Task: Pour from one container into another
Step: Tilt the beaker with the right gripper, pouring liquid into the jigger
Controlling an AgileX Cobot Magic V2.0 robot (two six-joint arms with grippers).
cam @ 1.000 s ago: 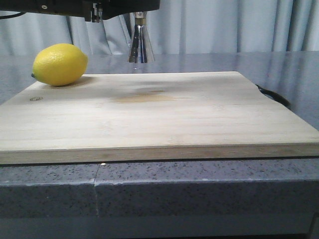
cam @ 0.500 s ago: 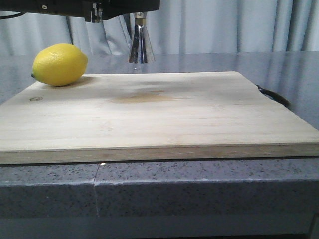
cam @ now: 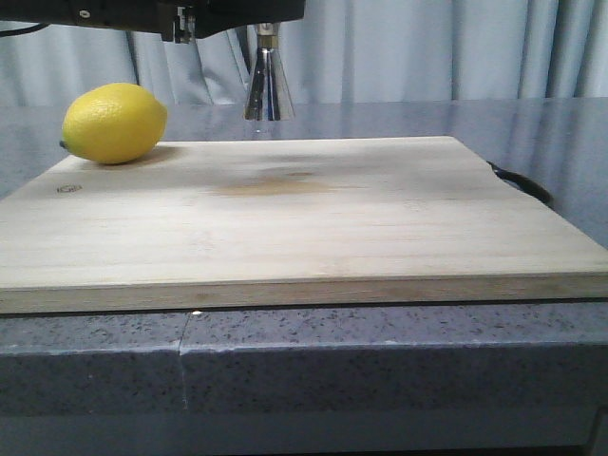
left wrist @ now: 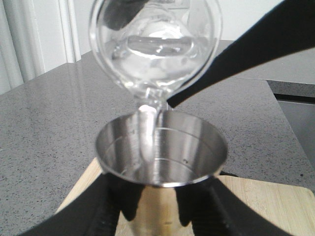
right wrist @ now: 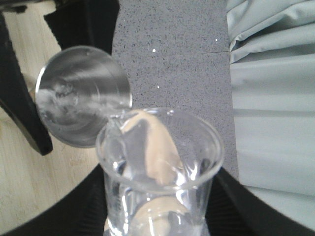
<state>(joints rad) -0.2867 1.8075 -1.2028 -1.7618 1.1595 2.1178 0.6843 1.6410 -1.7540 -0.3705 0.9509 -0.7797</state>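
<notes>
- Nearest, a grey speckled counter is carrying a pale wooden cutting board, which is lying flat and taking up most of the front view.
- Further back, a yellow lemon is resting on the board's far left corner.
- Beyond the board's far edge, the steel jigger is showing its lower cone and gold-coloured waist in the front view, while its upper part is being hidden by a dark arm crossing the top of the frame.
- Meanwhile the left gripper is clamping the jigger between its black fingers, keeping the open cup upright.
- Over it, the glass beaker is tipping steeply, its pouring lip sitting just above the jigger's far rim, and a thin clear stream is running down into the cup.
- From the right wrist view, the right gripper is gripping the beaker on both sides, with the jigger's mouth just beside the lip.
</notes>
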